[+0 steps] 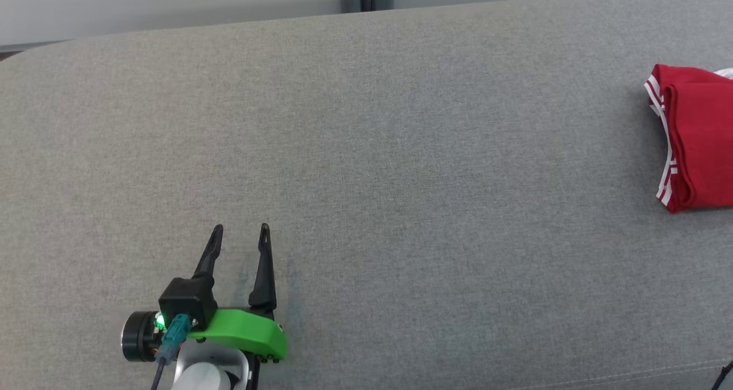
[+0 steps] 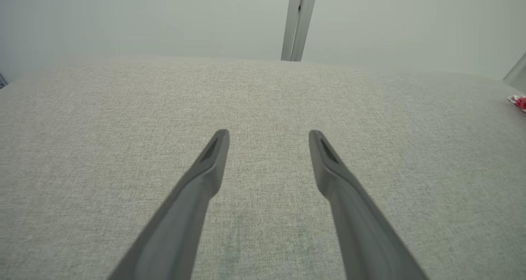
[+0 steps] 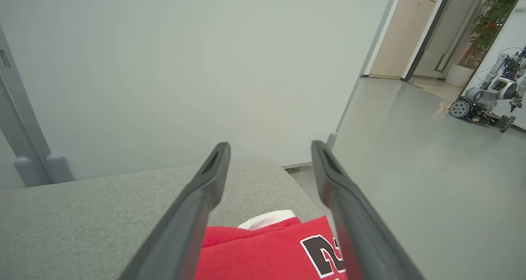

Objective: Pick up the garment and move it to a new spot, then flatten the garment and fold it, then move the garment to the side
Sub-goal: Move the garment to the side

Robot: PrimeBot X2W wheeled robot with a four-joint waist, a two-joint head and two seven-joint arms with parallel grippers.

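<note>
Left claw (image 1: 241,227): 2 fingers stood wide apart with nothing between them, tips over the bare grey cushion (image 1: 401,149). Right claw (image 3: 270,146): 2 fingers likewise spread wide, gripping nothing. The folded red garment (image 3: 263,251) lay on the cushion beneath the right claw, showing in the gap between its fingers, short of the tips. Neither finger touched it. The garment lay well apart from the left claw, far to its right, near the cushion's edge.
</note>
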